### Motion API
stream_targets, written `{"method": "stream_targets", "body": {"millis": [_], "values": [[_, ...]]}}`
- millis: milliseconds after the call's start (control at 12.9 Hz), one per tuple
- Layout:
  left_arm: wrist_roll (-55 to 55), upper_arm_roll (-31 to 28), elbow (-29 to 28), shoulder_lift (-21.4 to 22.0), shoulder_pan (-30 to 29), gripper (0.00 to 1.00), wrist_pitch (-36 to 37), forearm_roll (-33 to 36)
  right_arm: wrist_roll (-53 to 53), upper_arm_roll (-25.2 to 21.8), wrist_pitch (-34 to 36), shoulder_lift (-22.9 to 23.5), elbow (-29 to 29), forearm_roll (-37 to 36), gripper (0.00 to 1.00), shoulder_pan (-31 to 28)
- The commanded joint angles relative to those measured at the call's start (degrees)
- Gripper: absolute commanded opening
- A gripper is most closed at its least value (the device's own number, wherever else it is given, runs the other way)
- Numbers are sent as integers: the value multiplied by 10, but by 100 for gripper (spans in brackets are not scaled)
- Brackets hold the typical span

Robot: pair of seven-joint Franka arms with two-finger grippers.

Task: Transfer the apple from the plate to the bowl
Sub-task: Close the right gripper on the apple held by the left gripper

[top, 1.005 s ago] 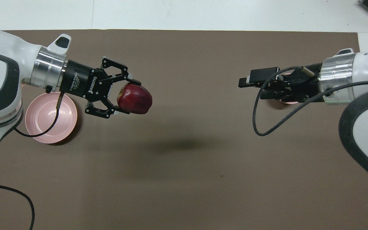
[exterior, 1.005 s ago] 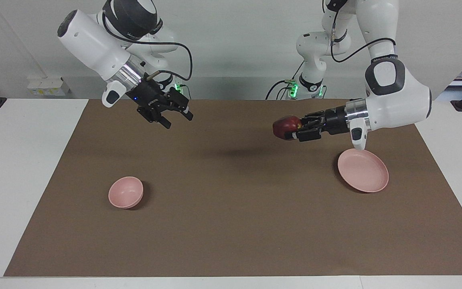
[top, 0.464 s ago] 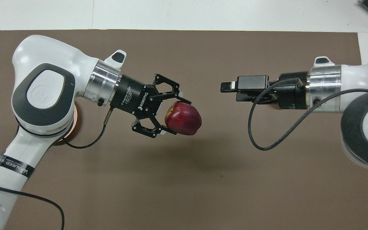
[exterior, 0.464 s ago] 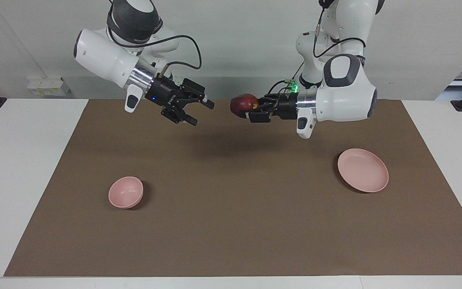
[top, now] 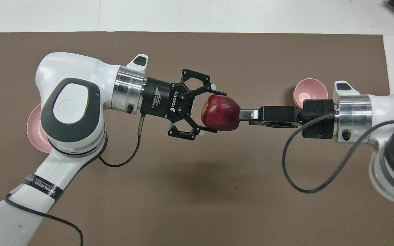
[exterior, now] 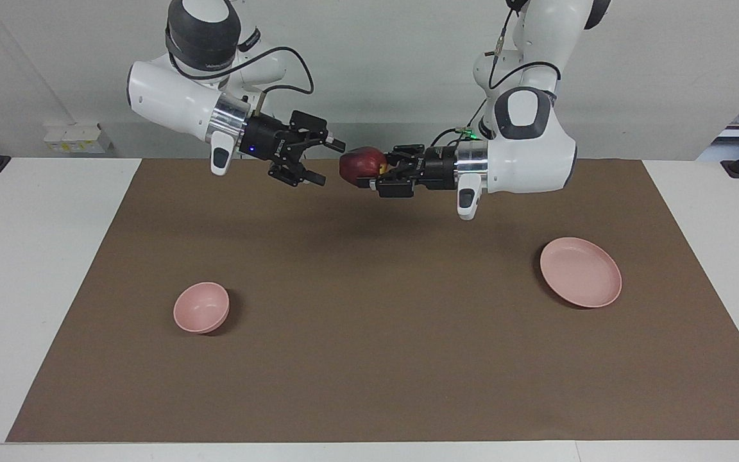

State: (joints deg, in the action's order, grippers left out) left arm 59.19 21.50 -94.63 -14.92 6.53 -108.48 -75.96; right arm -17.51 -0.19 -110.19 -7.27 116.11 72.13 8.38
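The left hand [exterior: 369, 178] has swung in over the middle of the worktop [exterior: 369, 359], fingers clamped on the apple [exterior: 358, 165], and the right hand [exterior: 318, 162] has closed the gap, fingers spread, tips just beside the fruit. A second ago they were well apart; this looks like a mid-air handover. The plate [exterior: 580, 271] sits bare at the left arm's end, the bowl [exterior: 201, 307] waits at the right arm's end. Next, I'd guess, the right hand closes.

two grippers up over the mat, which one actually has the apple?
The left gripper: its fingers are clamped around the apple. The right gripper is open, with its fingertips just short of the apple in the facing view.
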Motion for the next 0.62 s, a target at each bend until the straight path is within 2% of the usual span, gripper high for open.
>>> {"method": "stream_targets", "body": {"millis": [0,155,541], "values": [[7,6,-14,10,4,0,-21,-34,-31,0,11,-31,37,61,100,-13],[8,14,-32,20,6,0,-24,-60,-46,0,7,-21,39,106,100,-13],[6,19,-37,26,14,0,-30,-81,-45,0,-35,-6,45,115,100,-16]]}}
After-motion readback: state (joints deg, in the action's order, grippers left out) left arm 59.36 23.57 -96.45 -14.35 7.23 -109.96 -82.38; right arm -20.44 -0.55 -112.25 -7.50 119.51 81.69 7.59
